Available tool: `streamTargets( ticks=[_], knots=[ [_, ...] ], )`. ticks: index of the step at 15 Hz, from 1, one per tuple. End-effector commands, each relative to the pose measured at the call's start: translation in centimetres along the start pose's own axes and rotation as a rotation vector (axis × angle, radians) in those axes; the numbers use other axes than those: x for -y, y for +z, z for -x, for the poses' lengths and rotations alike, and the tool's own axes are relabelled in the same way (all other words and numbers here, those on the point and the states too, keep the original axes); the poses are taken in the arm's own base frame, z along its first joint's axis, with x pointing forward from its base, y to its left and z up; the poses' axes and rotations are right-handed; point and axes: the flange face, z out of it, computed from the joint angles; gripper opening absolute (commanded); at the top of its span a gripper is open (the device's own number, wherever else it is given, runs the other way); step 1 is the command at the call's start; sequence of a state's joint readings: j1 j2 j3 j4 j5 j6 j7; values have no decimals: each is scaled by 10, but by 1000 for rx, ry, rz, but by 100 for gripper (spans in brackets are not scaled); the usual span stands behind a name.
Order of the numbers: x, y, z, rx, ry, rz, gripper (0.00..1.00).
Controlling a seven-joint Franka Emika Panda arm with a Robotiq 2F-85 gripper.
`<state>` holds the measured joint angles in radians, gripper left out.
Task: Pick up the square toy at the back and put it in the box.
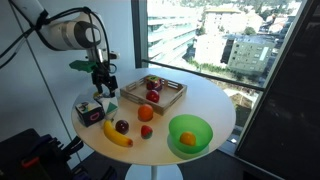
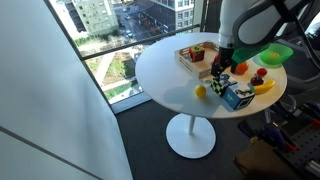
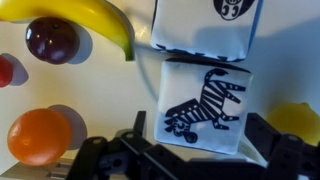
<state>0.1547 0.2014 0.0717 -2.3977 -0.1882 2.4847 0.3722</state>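
Whitish square toy (image 3: 205, 100) with a zebra print is sitting on the counter (image 1: 215, 105) in the lower middle of the wrist view, and the tool (image 3: 198, 138) is hovering right over it, fingers (image 3: 278, 150) standing apart on either side of the toy. Another block (image 3: 205, 25) is lying just above it in frame, with a banana (image 3: 95, 25) curling across the upper left. In an exterior view the box (image 1: 172, 99) is sitting mid-frame, holding a red apple (image 1: 153, 96), the toy not in it.
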Motion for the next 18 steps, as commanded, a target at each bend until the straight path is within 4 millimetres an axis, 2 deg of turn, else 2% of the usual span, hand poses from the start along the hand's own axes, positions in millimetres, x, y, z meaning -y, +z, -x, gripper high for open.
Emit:
streamTargets(
  ticks=[1,11,12,13,15,18],
  knots=[
    [-2,2,-4,-14,23,-6,100],
    [-3,17,-4,11,36,-18,100],
    [-3,18,-4,14,36,-16,97],
    [-3,19,-4,20,35,-17,74],
    [-4,19,-6,28,35,-15,70],
    [-8,11,-8,40,47,-18,46]
  ],
)
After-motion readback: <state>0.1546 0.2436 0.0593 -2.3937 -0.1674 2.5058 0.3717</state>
